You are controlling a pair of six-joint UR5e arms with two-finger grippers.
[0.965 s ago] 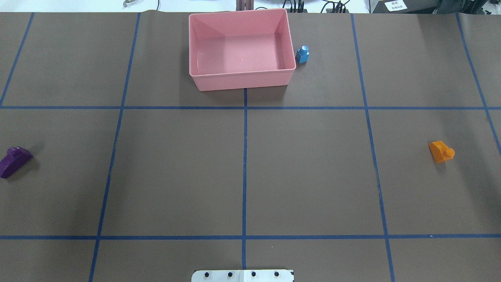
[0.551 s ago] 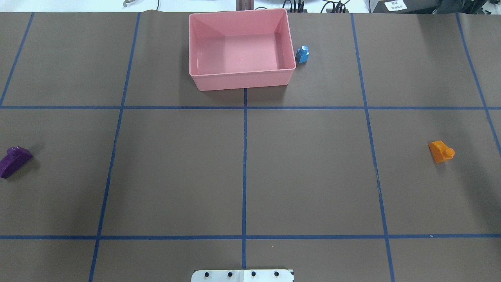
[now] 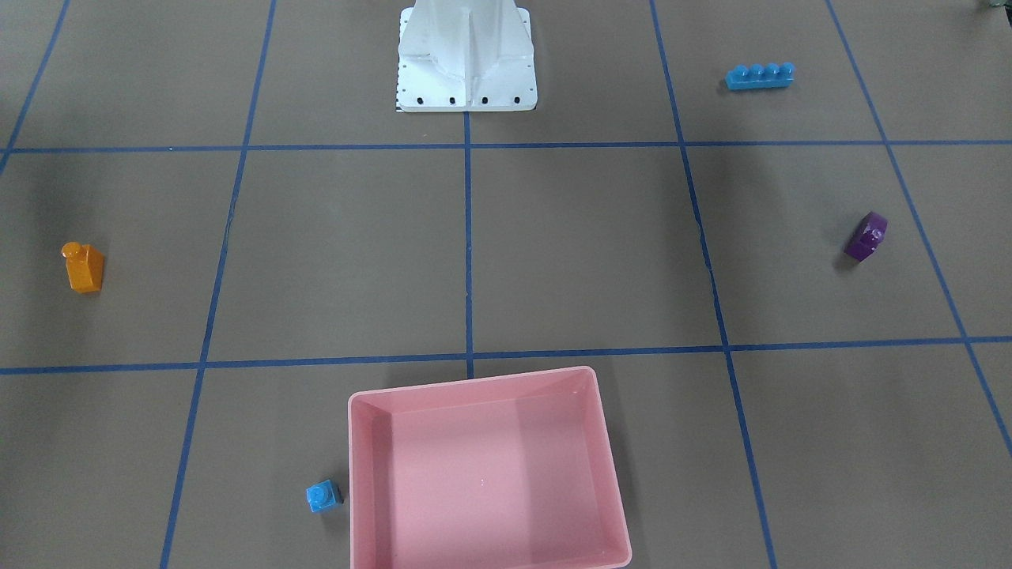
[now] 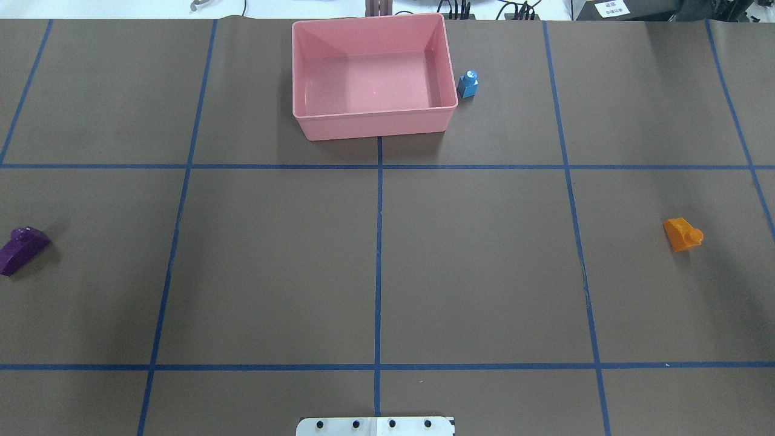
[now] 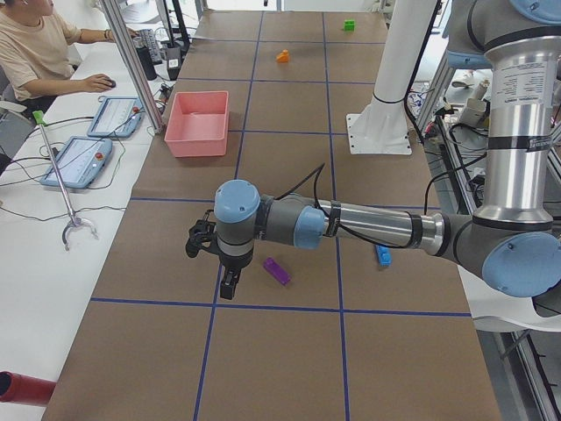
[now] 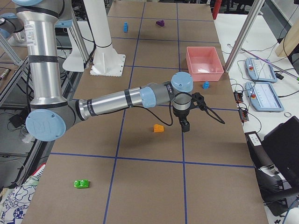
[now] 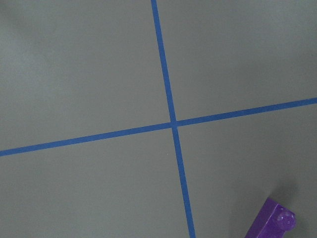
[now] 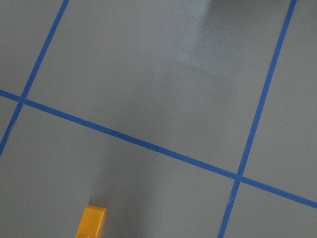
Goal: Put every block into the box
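The left gripper (image 5: 226,286) and the right gripper (image 6: 185,126) both hang well above the brown paper-covered table (image 4: 484,272), fingers pointing down. Only the side views catch them, so I cannot tell whether their jaws stand apart or together. Nothing on the table has shifted in the last second. From overhead, the shallow pink rectangular plastic box (image 4: 374,126) sits at the far edge exactly where it was, bare inside, and the three bricks in that view have not moved either. So no brick is in the box yet and the whole job is still ahead. The long blue four-stud plastic brick (image 3: 759,76) lies on the robot's left, near the white metal robot base (image 3: 466,79) and well apart from the box. The purple sloped plastic brick (image 5: 277,271) lies out on the left with the left gripper just beside it rather than over it, and it shows only at the bottom corner of the left wrist view. The orange studded plastic brick (image 6: 159,128) lies out on the right with the right gripper near it in the same way. The small green plastic brick (image 6: 82,184) lies farther off towards the table's right end. The tiny blue plastic cube (image 4: 468,85) stands outside the box, just beside its right wall. I'd judge each arm still has to centre over its nearest brick before any pick.
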